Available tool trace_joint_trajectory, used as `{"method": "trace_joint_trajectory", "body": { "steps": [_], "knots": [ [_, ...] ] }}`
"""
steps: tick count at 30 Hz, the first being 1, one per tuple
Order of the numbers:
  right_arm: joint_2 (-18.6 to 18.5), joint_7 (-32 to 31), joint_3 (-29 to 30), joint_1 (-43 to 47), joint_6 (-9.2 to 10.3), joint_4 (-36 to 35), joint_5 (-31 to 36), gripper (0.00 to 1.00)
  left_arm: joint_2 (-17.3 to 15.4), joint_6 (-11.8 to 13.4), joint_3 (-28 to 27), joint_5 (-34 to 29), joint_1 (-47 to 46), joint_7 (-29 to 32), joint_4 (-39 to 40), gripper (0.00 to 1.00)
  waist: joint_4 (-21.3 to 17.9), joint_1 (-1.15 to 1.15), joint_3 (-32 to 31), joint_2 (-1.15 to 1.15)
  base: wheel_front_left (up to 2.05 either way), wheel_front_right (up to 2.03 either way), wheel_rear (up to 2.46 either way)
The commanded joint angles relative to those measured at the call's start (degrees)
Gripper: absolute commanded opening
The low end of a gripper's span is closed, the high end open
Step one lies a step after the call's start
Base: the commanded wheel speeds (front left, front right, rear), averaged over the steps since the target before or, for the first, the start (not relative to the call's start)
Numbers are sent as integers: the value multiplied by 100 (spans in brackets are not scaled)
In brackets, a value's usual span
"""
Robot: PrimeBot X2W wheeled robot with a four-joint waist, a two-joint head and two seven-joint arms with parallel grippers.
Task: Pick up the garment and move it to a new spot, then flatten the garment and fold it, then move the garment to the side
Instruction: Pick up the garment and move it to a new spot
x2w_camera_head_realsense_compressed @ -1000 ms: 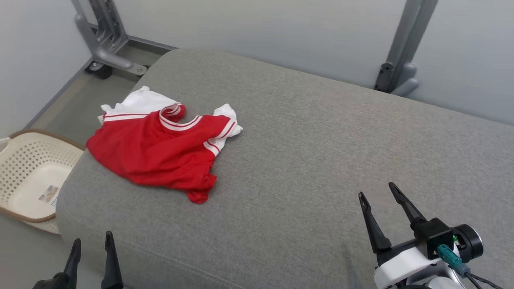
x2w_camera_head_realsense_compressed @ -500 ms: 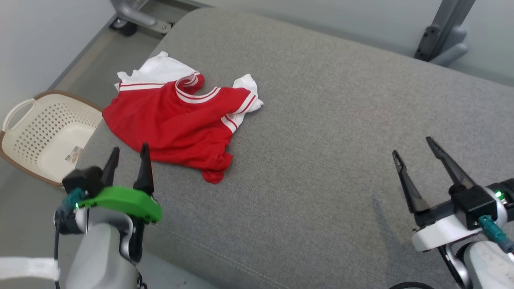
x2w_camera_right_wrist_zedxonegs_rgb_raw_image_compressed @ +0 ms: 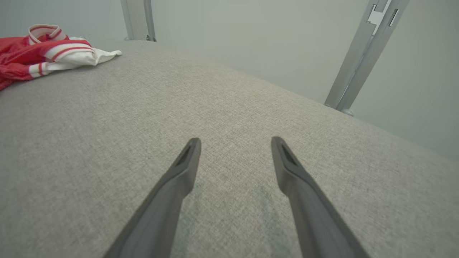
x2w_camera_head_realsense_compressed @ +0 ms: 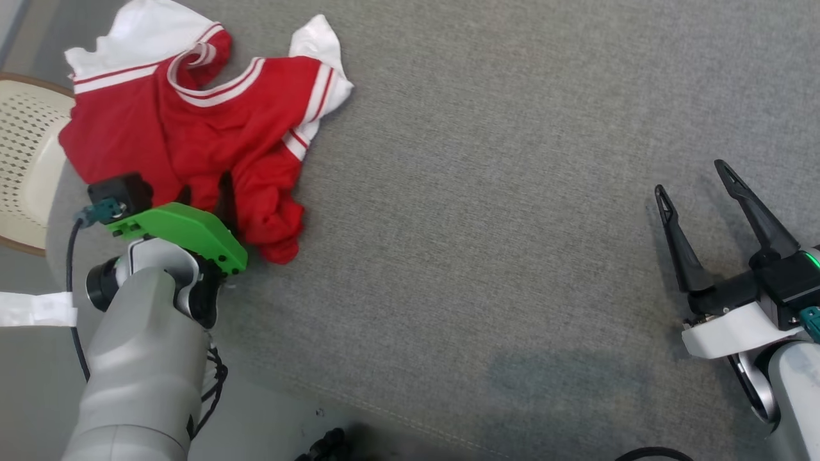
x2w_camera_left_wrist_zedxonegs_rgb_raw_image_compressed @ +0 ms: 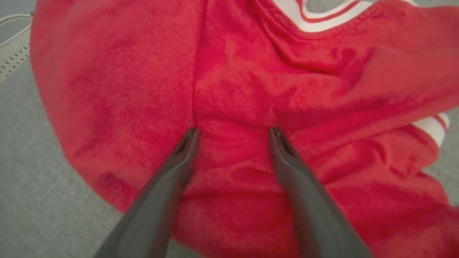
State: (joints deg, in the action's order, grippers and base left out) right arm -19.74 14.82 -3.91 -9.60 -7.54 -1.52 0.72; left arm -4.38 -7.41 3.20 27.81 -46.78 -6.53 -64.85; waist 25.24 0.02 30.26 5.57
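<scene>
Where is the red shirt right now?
In the head view the red shirt lies upper left on the grey cushion, beside the basket, beneath the left gripper.

Bare cushion [x2w_camera_head_realsense_compressed: 480, 224] right of crumpled garment [x2w_camera_head_realsense_compressed: 192, 128]

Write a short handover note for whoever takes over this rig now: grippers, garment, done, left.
Left gripper: open, tips on the red cloth of the garment, nothing gripped.
Right gripper: open, empty, over bare grey cushion, apart from the garment.
Garment: crumpled at the cushion's left end, near the basket.
Done: nothing yet.
Left: grasp, move, flatten, fold, set aside.
</scene>
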Motion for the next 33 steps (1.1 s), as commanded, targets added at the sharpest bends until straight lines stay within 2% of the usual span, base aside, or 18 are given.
{"method": "trace_joint_trajectory", "body": {
  "steps": [1, 2, 3, 5, 11, 17, 22, 27, 29, 33],
  "knots": [
    [-9, 37, 18, -79, 10, -39, -9, 100, -17, -11, -5, 53, -121, 106, -107, 100, -632, -2, 680, 2, 0, 0, 0],
    [8, 37, 26, -100, 10, -43, -12, 100, 13, -12, 17, 128, -125, 174, -212, 39, -645, -2, 662, 2, 0, 0, 0],
    [22, 37, 44, -115, 10, -41, -19, 100, 47, -14, 51, 182, -108, 222, -293, 0, -650, -2, 636, 2, 0, 0, 0],
    [76, 37, 37, -133, 10, -7, -25, 100, 105, -20, 193, 259, -49, 337, -385, 0, -660, -2, 543, 2, 0, 0, 0],
    [332, 37, -29, -58, 10, 136, -118, 100, 30, -42, 363, 487, 53, -160, -144, 0, -708, -2, 93, 2, 0, 0, 0],
    [730, 37, -117, 172, 10, 299, -197, 100, -11, -14, 976, 793, 344, -624, 1006, 0, -905, -2, -548, 2, 0, 0, 0],
    [1061, 37, -177, 306, 10, 362, -247, 100, 115, -8, 1919, 1130, 886, -395, 2449, 0, -1385, -2, -964, 2, 0, 0, 0],
    [1294, 36, -148, 387, 10, 384, -274, 100, 113, -1, 2791, 1273, 1439, 127, 3937, 0, -2104, -2, -1186, 2, 0, 0, 0],
    [1332, 37, -126, 400, 10, 380, -280, 100, 120, 18, 2977, 1278, 1517, 259, 4225, 0, -2250, -2, -1210, 2, 0, 0, 0],
    [1458, 37, -56, 480, 10, 385, -315, 100, 134, 282, 3461, 1421, 1741, 596, 5192, 0, -2860, -2, -1259, 2, 0, 0, 0]
  ]
}}
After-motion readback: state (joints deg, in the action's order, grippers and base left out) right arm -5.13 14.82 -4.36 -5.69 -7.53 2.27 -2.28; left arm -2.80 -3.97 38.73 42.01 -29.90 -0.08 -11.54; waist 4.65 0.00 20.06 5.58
